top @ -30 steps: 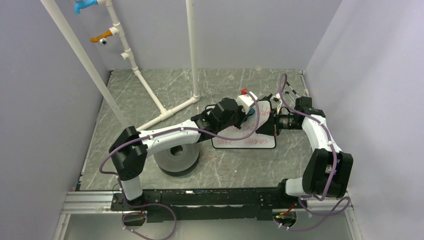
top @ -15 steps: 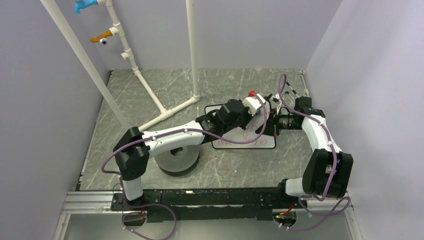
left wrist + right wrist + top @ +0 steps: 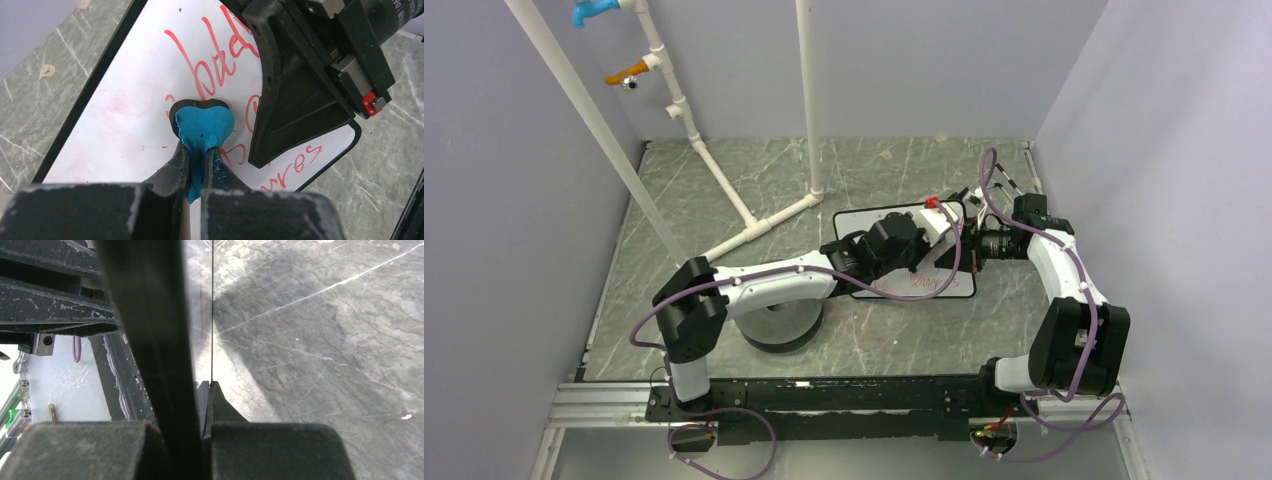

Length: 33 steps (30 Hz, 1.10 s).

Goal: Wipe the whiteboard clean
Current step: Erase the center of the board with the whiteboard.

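The left arm [image 3: 764,282] reaches from the near edge of the table [image 3: 874,170] over a black disc [image 3: 779,325]; the disc sits nearer than the whiteboard [image 3: 869,218] and to its left. The whiteboard lies just past the disc, near the middle of the table. The left gripper [image 3: 197,150] is over the whiteboard, and its fingers are squeezed tight on a blue eraser [image 3: 202,125]; the eraser's black bottom rests on the white face, about the middle of the whiteboard. The right gripper [image 3: 209,390] comes in at the whiteboard's right edge; its fingers are closed on that thin black edge. Red writing [image 3: 220,65] shows on the whiteboard around the eraser and toward the right gripper; the side of the whiteboard away from that gripper has faint pink smears and still some red writing at its near edge. Past the whiteboard, off to its far left, white pipes [image 3: 724,190] stand on the table.
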Tool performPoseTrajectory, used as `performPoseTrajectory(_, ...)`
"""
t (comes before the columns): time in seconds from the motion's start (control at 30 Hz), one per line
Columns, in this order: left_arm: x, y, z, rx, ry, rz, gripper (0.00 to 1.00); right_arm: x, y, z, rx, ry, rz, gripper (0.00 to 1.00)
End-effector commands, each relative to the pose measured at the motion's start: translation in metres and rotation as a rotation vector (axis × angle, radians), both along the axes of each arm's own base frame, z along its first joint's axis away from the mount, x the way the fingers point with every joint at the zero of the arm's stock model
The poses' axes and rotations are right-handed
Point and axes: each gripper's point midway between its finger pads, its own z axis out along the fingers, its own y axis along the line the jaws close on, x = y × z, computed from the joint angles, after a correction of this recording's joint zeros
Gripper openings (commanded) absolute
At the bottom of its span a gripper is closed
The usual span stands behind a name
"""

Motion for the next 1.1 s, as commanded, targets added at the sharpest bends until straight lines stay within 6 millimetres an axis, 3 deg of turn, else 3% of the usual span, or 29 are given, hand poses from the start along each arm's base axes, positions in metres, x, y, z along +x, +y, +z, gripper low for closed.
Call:
performPoseTrajectory(0.0,0.033,0.036,0.004,0.021,-0.006,0.149,0.00,0.002,0.005,0.020,0.018,-0.106,0.041,0.00)
performPoseTrajectory(0.23,0.047,0.026,0.034,-0.008,-0.050,0.108,0.00,0.003,0.004,0.019,0.017,-0.107,0.041,0.00)
performPoseTrajectory(0.53,0.027,-0.010,0.061,-0.070,-0.061,-0.004,0.00,0.003,0.005,0.019,0.016,-0.106,0.041,0.00)
performPoseTrajectory(0.8,0.010,-0.029,0.047,-0.068,-0.025,-0.055,0.00,0.003,0.004,0.019,0.017,-0.105,0.040,0.00)
performPoseTrajectory(1.07,0.016,-0.008,0.022,-0.023,-0.003,0.012,0.00,0.002,0.004,0.019,0.015,-0.106,0.040,0.00)
